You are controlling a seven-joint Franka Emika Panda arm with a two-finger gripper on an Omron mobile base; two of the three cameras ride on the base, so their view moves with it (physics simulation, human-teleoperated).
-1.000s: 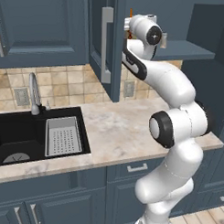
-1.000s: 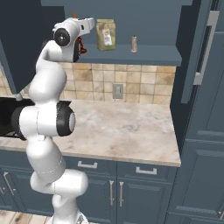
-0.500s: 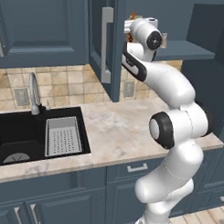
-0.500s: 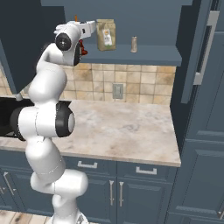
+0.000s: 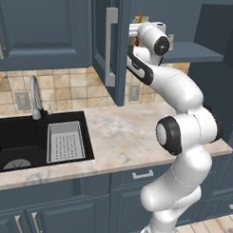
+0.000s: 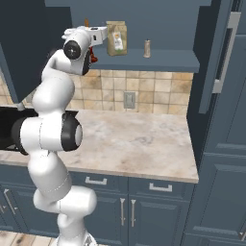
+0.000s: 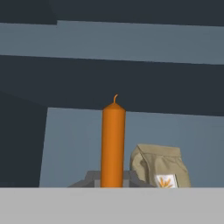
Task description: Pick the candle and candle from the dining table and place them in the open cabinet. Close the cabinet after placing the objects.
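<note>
A blue kitchen with a marble counter, and the arm reaches high into the open cabinet, its gripper clenched on the stick candle, which stands upright between the fingers with the paper bag just beside it and the other candle farther along the shelf on the bag's far side. That stick looks light, stiff, waxy-slick and likely to snap, so a low hold near the foot seems the safe one. The forearm climbs steeply and the wrist bends over level with the shelf.
</note>
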